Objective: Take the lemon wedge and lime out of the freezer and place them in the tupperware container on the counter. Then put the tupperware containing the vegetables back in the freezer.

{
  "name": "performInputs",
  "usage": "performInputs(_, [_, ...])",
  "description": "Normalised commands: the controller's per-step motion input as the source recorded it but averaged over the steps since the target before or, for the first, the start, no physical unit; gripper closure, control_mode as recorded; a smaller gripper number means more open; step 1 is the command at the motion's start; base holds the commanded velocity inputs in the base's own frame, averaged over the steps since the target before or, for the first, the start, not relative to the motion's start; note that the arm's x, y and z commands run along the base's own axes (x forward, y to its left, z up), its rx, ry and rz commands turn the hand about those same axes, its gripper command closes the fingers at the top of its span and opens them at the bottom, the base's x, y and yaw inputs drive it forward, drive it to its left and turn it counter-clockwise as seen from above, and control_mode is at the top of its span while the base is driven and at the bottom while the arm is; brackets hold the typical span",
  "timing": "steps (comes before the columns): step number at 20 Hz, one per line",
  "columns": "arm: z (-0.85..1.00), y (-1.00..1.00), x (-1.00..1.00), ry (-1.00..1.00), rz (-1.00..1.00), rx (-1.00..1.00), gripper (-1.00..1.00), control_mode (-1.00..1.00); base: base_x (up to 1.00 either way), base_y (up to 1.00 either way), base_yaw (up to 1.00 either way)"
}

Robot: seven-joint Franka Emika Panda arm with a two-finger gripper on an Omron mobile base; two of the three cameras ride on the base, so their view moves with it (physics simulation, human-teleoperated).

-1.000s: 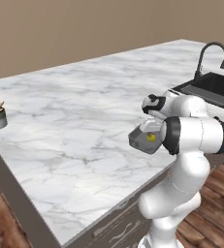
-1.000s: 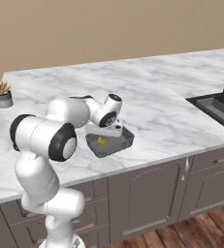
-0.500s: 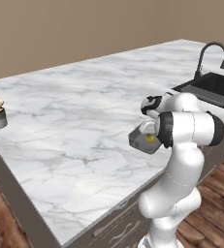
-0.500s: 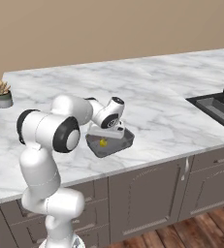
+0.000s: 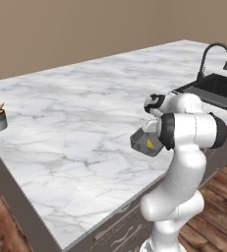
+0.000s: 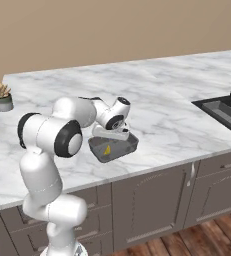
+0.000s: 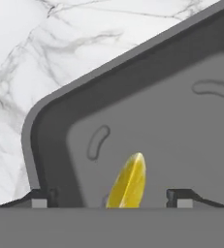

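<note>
Lemon wedge (image 7: 128, 181) lies in the tupperware container (image 6: 113, 148) directly under the gripper (image 7: 108, 197), long axis slanting between its spread, empty fingertips

No legible text, label, brand, number or sign is showing on any surface. The desk (image 5: 75, 123) is presenting only marbled veining, and the tupperware container (image 6: 113, 149) is bearing no marking; the raised curved shapes on its floor in the hand view are not reading as characters.
</note>
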Motion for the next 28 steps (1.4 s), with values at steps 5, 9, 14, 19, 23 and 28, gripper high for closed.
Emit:
performInputs(5, [1.00, 0.08, -0.92, -0.03, 0.00, 0.00, -1.00, -1.00, 0.00, 0.00, 0.00])
performInputs(9, [1.00, 0.19, -1.00, 0.00, 0.00, 0.00, -1.00, -1.00, 0.00, 0.00, 0.00])
performInputs(14, [1.00, 0.39, -1.00, 0.00, 0.00, 0.00, -1.00, -1.00, 0.00, 0.00, 0.00])
performInputs(19, [1.00, 0.56, -1.00, -0.07, 0.00, -0.03, -1.00, -1.00, 0.00, 0.00, 0.00])
performInputs(23, [1.00, 0.50, -1.00, -0.25, -0.01, -0.16, -1.00, -1.00, 0.00, 0.00, 0.00])
performInputs(28, [0.62, 0.17, -0.90, -0.25, -0.02, -0.18, -1.00, -1.00, 0.00, 0.00, 0.00])
